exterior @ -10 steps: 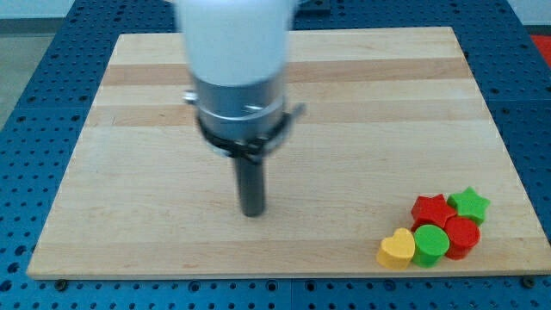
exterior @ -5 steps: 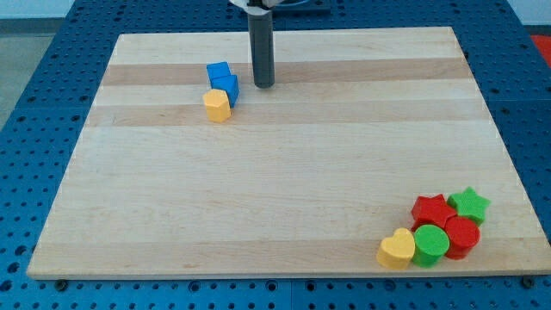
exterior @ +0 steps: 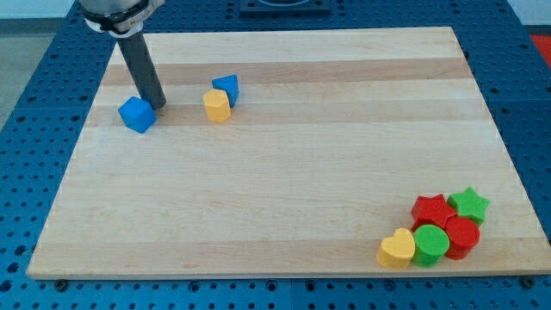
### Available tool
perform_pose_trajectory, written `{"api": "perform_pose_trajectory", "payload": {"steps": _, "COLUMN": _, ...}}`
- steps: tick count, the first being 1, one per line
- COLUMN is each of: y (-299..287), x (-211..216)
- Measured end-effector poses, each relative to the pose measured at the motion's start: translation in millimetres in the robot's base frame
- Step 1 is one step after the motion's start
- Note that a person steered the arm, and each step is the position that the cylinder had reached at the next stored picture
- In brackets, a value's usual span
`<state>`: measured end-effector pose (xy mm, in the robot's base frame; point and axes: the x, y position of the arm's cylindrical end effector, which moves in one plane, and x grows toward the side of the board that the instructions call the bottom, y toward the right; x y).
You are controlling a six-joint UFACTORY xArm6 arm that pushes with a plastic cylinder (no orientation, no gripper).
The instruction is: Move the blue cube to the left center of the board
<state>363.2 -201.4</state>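
The blue cube [exterior: 137, 114] lies on the wooden board [exterior: 284, 189] near its left edge, in the upper part of the view. My tip [exterior: 156, 105] stands right beside the cube, touching its upper right side. A second blue block [exterior: 226, 88] and a yellow block [exterior: 217, 105] sit together further to the view's right, apart from the cube.
A cluster sits at the board's bottom right corner: a yellow heart [exterior: 397, 249], a green cylinder [exterior: 430, 244], a red cylinder [exterior: 461, 236], a red star [exterior: 432, 211] and a green star [exterior: 469, 205]. The blue perforated table [exterior: 34, 77] surrounds the board.
My tip has swung from above the board's middle to the left. The blue cube has slid left, away from the other blue block and the yellow block.
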Motion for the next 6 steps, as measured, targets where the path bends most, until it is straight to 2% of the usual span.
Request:
{"api": "perform_pose_trajectory", "payload": {"steps": 1, "y": 20.0, "x": 2.6}}
{"api": "perform_pose_trajectory", "payload": {"steps": 3, "y": 20.4, "x": 25.3}}
{"api": "perform_pose_trajectory", "payload": {"steps": 5, "y": -34.0, "x": 27.1}}
{"api": "perform_pose_trajectory", "payload": {"steps": 6, "y": -30.9, "x": 5.5}}
